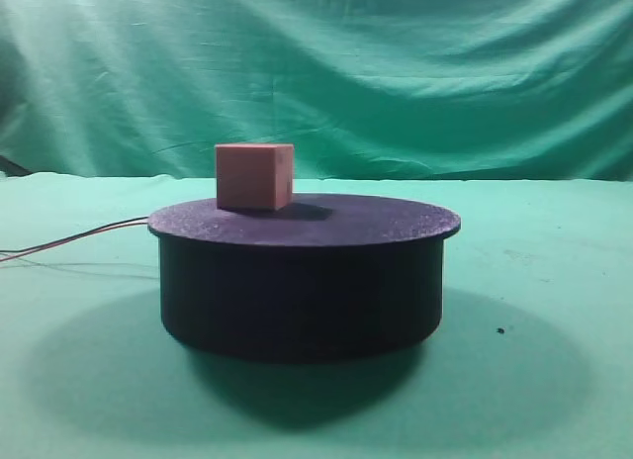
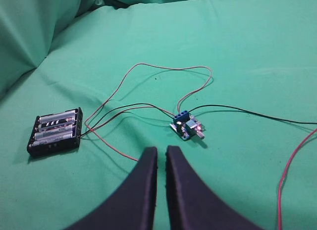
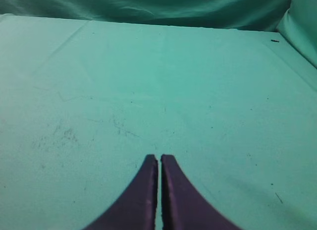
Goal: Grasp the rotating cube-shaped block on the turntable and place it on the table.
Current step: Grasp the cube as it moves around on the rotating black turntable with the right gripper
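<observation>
Open air surrounds the block (image 1: 254,176) atop the turntable (image 1: 303,281); wires (image 1: 74,238) cross the table (image 1: 554,281) at its left.

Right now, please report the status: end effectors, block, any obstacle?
Left end effector shut, empty, over battery pack and circuit board. Right end effector shut, empty, over bare cloth. Cube-shaped block sits on turntable, left of centre. Nothing blocks it.

The wires (image 1: 69,239) leave the exterior view at its left edge. Both wrist views crop each end effector at the bottom edge: left (image 2: 161,150), right (image 3: 159,158).
</observation>
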You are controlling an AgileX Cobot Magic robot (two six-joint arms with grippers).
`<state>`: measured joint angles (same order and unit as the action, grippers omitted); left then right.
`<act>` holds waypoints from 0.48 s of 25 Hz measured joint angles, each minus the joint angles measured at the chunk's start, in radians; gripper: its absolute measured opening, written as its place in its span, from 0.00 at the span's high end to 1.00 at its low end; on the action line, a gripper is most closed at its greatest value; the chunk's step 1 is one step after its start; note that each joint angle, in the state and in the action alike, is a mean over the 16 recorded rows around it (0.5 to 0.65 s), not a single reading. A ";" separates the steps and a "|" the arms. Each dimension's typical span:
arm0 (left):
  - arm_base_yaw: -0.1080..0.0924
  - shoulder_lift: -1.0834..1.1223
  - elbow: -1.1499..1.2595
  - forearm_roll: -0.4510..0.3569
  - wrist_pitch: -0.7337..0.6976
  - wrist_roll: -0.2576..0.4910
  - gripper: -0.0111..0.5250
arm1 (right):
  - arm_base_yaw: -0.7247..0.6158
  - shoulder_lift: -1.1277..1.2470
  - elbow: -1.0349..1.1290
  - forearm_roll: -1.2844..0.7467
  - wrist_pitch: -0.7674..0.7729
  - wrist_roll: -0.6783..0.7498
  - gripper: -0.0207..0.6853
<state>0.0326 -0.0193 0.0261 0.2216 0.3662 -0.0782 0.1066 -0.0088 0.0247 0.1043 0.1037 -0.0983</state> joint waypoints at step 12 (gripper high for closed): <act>0.000 0.000 0.000 0.000 0.000 0.000 0.98 | 0.000 0.204 -0.224 0.055 0.050 -0.028 0.97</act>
<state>0.0326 -0.0193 0.0261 0.2216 0.3662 -0.0782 0.1066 0.1957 -0.1997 0.1598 0.1537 -0.1258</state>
